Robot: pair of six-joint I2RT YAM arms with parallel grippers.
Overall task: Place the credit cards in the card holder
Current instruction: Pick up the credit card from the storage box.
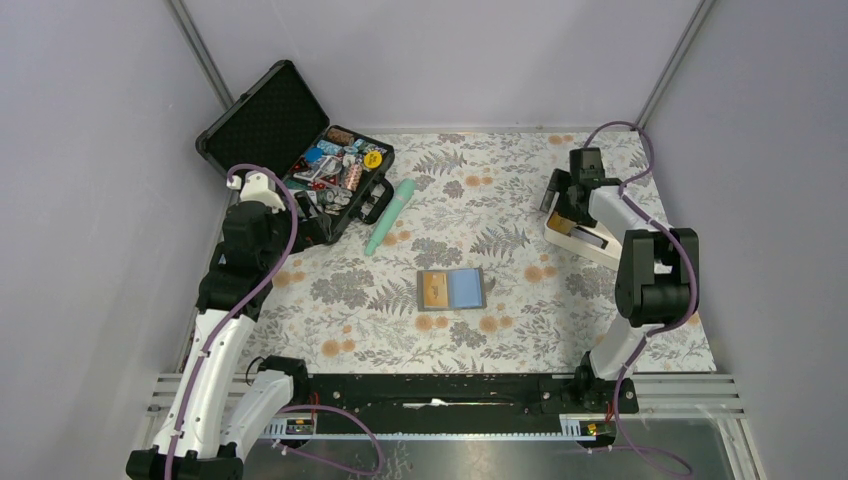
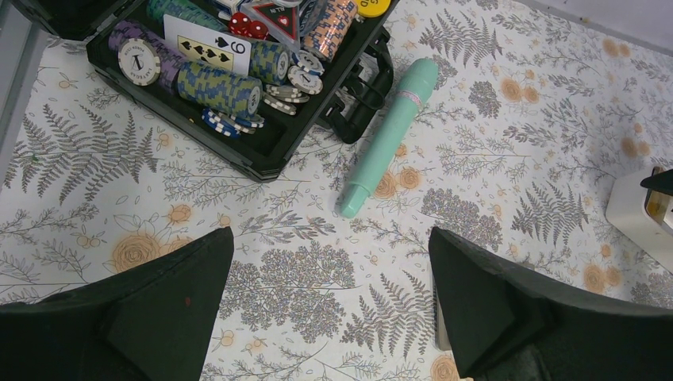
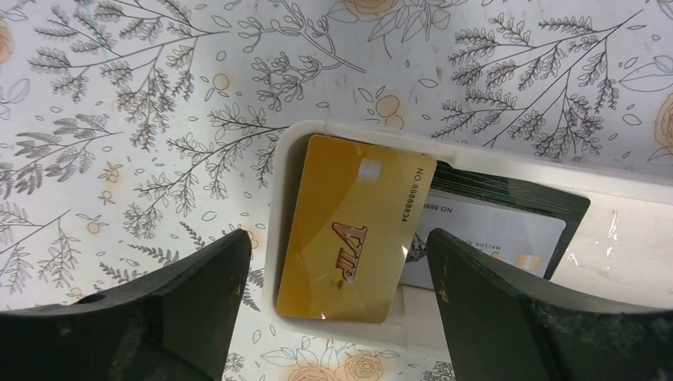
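The card holder [image 1: 452, 289] lies open at mid-table, showing an orange card in its left half and a blue one in its right. More credit cards lie in the white tray [image 3: 508, 155]: a gold VIP card [image 3: 349, 230] at the left end, a grey card [image 3: 488, 234] and a dark one [image 3: 516, 194] beneath. My right gripper [image 3: 337, 242] hovers open over the tray, its fingers either side of the gold card and touching nothing. My left gripper [image 2: 332, 246] hangs open over bare cloth in front of the black case, with nothing between its fingers.
A black hard case [image 1: 300, 165] full of poker chips and playing cards stands open at the back left. A mint-green tube [image 1: 390, 215] lies beside it. The white tray [image 1: 590, 245] sits at the right. Grey walls close in the floral cloth on three sides.
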